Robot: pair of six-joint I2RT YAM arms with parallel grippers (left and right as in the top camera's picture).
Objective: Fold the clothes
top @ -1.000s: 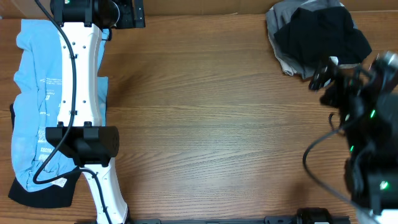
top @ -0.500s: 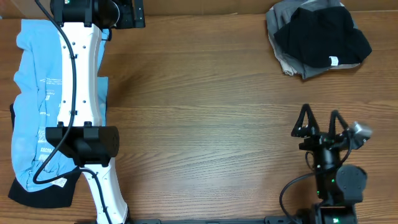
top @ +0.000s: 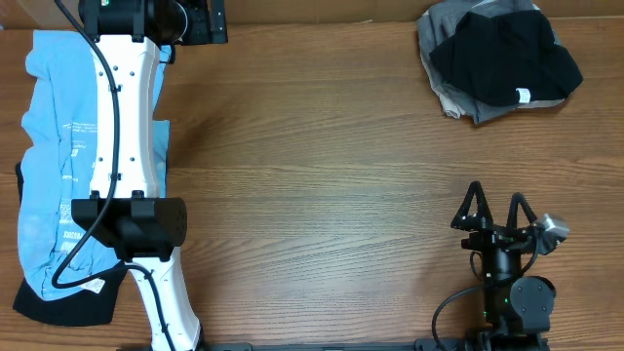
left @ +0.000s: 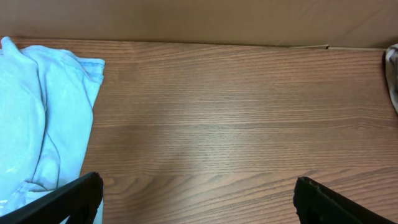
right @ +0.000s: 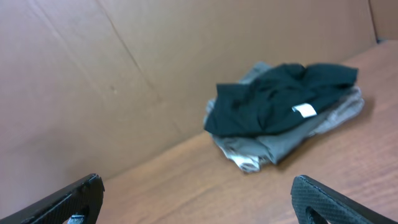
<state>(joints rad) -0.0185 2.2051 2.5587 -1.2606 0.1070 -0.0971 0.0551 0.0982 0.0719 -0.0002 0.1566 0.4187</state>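
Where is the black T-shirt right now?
In the overhead view, the black T-shirt lies crumpled in the far right corner of the table, on top of a grey garment, well apart from the open right gripper.

Overhead: fixed high, looking straight down on the whole counter [top: 322,175], with both arms in frame.
Left wrist: high over the counter, facing the cardboard wall [left: 186,18]; the left pincer [left: 198,186] frames the bottom edge.
Right wrist: low, tilted, facing the far corner; the right pincer [right: 196,186] frames the bottom edge.
Overhead and left wrist share: light-blue tee [top: 49,146].
Overhead and right wrist share: black T-shirt [top: 502,54].
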